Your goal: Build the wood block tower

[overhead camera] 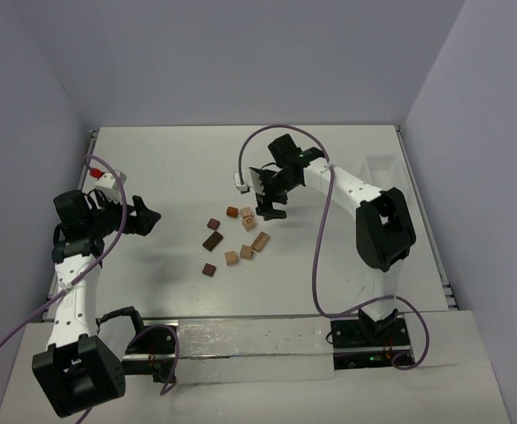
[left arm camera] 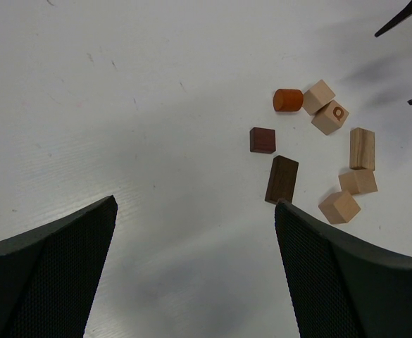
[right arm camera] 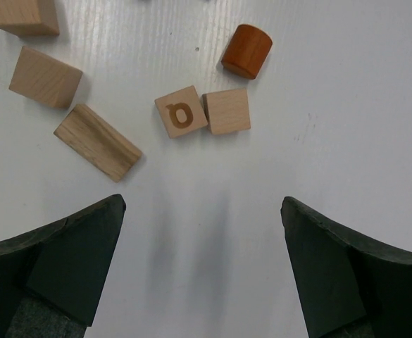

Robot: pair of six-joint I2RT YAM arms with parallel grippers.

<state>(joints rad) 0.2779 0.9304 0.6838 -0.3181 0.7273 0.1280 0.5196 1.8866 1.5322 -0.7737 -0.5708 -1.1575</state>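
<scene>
On the white table [overhead camera: 346, 168], mid-surface; all places given from the lettered cube.

1. Lot: wood blocks [overhead camera: 231, 258]. They form a loose scatter, every piece lying on the table in one layer, none stacked. Tower not begun.
 - Reference piece: lettered cube [right arm camera: 181, 111], tan, printed face up.
 - Touching one side of it, edge to edge: plain tan cube [right arm camera: 227, 111].
 - Just past that one, apart from the lettered cube: orange cylinder [right arm camera: 246, 51], tipped on its side.
 - Opposite side, angled, with a clear gap between: long tan block [right arm camera: 98, 141].
 - Beyond the long one, farther off: tan cube [right arm camera: 45, 77]. Another is cut off by the frame edge.
 - On the side facing my left arm, well apart from the lettered cube: dark square block [left arm camera: 263, 139] and dark long block [left arm camera: 282, 179], with bare lanes between the pieces.

2. My right gripper [right arm camera: 202, 204]: jaws spread wide, holding nothing. It hovers near the lettered cube, with bare table between my fingers.

3. My left gripper [left arm camera: 195, 208]: jaws spread wide, holding nothing. It is well apart from the lettered cube, with an open stretch of table between my fingers and the dark pieces.

4. Room: bare surface rings the scatter, running out to the table's side edges and near edge. The scatter itself sits well clear of every edge.
</scene>
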